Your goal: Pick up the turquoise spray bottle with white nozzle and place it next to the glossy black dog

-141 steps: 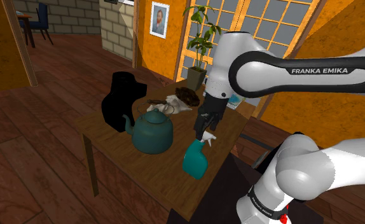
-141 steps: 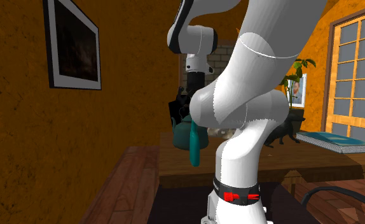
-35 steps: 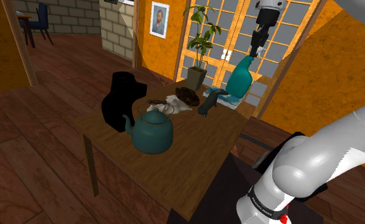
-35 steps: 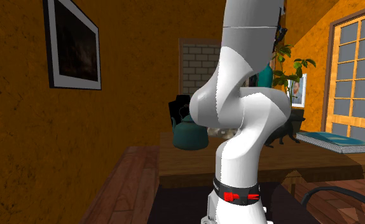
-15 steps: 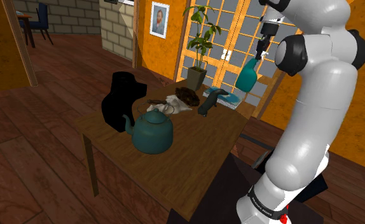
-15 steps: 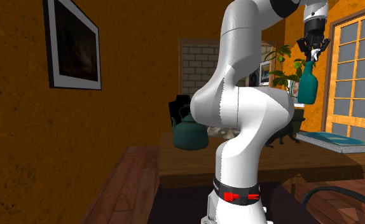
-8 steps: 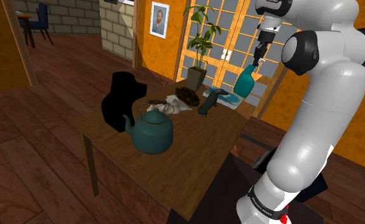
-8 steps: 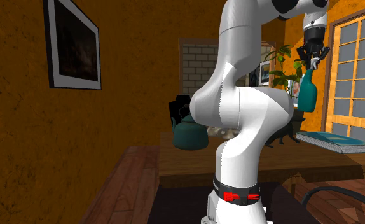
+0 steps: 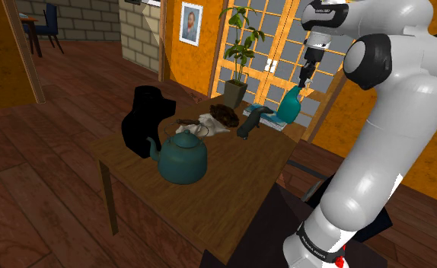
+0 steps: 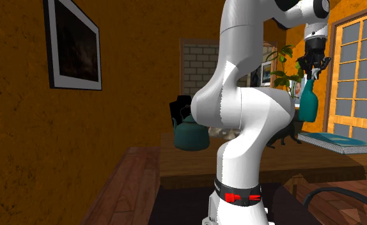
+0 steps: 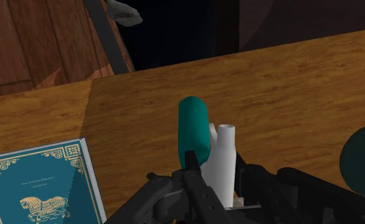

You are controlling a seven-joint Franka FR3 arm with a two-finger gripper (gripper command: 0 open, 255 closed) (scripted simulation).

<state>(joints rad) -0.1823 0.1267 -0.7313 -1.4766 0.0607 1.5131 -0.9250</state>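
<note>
Now the black gripper [image 9: 302, 82] clasps the turquoise, white-nozzled spray bottle [image 9: 288, 109] (hanging upright); the glossy black dog [image 9: 247, 126] lies toward the shoulder view's left.

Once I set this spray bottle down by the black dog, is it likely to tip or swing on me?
Probably somewhat tippy: the spray bottle looks much taller than wide. It hangs from the end effector by its white nozzle, so it may swing. Its body looks rigid.

Teal teapot [image 9: 183, 157] set on wooden bench [image 9: 240, 183], teal book [image 11: 41, 184] laid by its edge, potted plant [image 9: 235, 93] stood beyond
</note>
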